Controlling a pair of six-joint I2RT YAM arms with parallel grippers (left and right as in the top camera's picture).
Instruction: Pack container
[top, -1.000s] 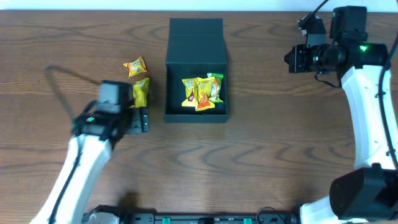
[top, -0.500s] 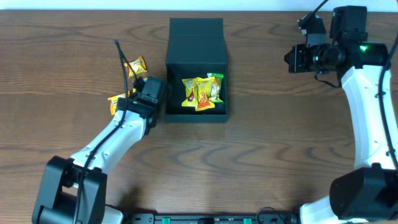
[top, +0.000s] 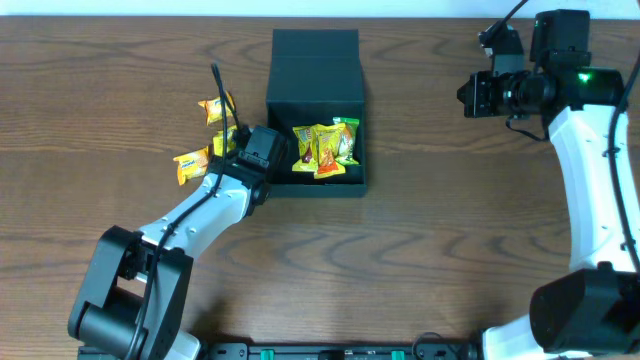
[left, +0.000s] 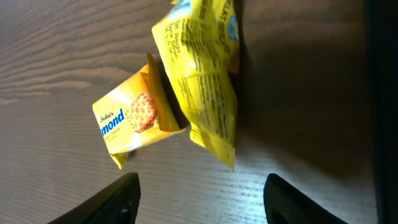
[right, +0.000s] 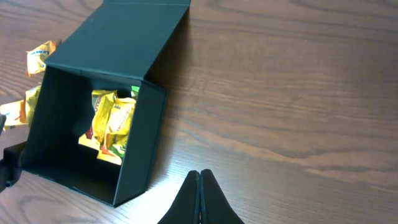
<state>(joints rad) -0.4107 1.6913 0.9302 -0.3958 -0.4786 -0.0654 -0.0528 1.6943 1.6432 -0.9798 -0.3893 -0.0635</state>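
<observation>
The dark container (top: 316, 182) stands open at the table's middle, its flap lid (top: 315, 60) folded back. Several yellow and green candy packets (top: 322, 148) lie inside; they also show in the right wrist view (right: 112, 124). Three yellow packets lie left of the box (top: 216, 108) (top: 192, 163) (top: 225, 143). My left gripper (top: 250, 152) is open and empty beside the box's left wall. In the left wrist view two packets (left: 132, 123) (left: 202, 74) lie just ahead of its fingers (left: 199, 199). My right gripper (right: 200, 199) is shut and empty, far right of the box (top: 470, 95).
The wooden table (top: 440, 230) carries nothing else. The container's left wall (left: 382, 93) fills the right edge of the left wrist view. A black cable (top: 222, 95) rises from the left wrist.
My left arm has swung right, from the table's left side to the container's left wall. A yellow packet that the arm hid now shows. The right arm has not moved.
</observation>
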